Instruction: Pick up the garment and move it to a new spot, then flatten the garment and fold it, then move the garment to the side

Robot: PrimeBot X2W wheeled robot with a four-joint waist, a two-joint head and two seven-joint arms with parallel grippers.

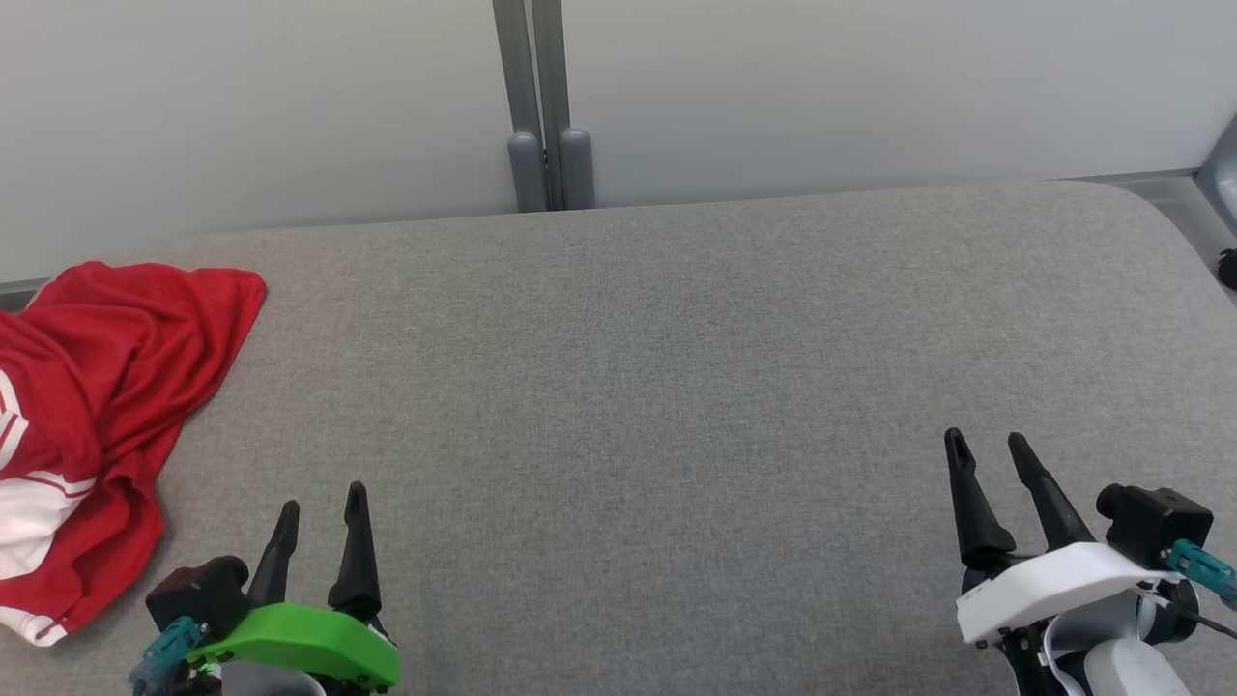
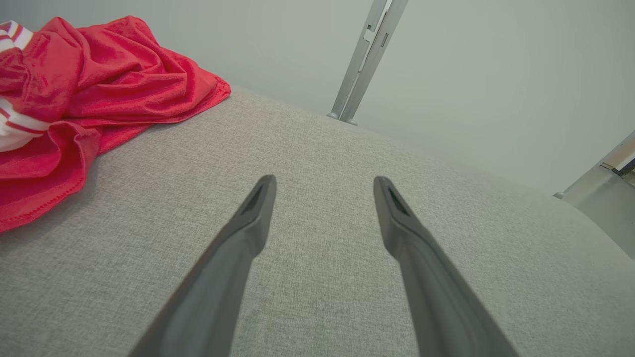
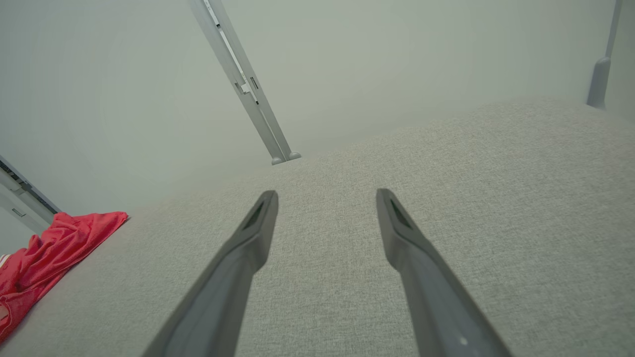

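Note:
A crumpled red garment (image 1: 92, 416) with white stripes lies bunched at the far left of the grey fabric surface (image 1: 657, 387), partly cut off by the head view's left edge. It also shows in the left wrist view (image 2: 94, 94) and, small, in the right wrist view (image 3: 49, 253). My left gripper (image 1: 324, 503) hovers at the lower left, open and empty, just right of the garment's lower edge and apart from it. At the lower right my right gripper (image 1: 988, 443) stands open with nothing between its fingers, far from the garment.
A pale wall backs the surface, with a grey vertical post (image 1: 543, 106) at its middle. The surface's far right corner is rounded (image 1: 1150, 208). A wide stretch of bare grey fabric lies between the two grippers.

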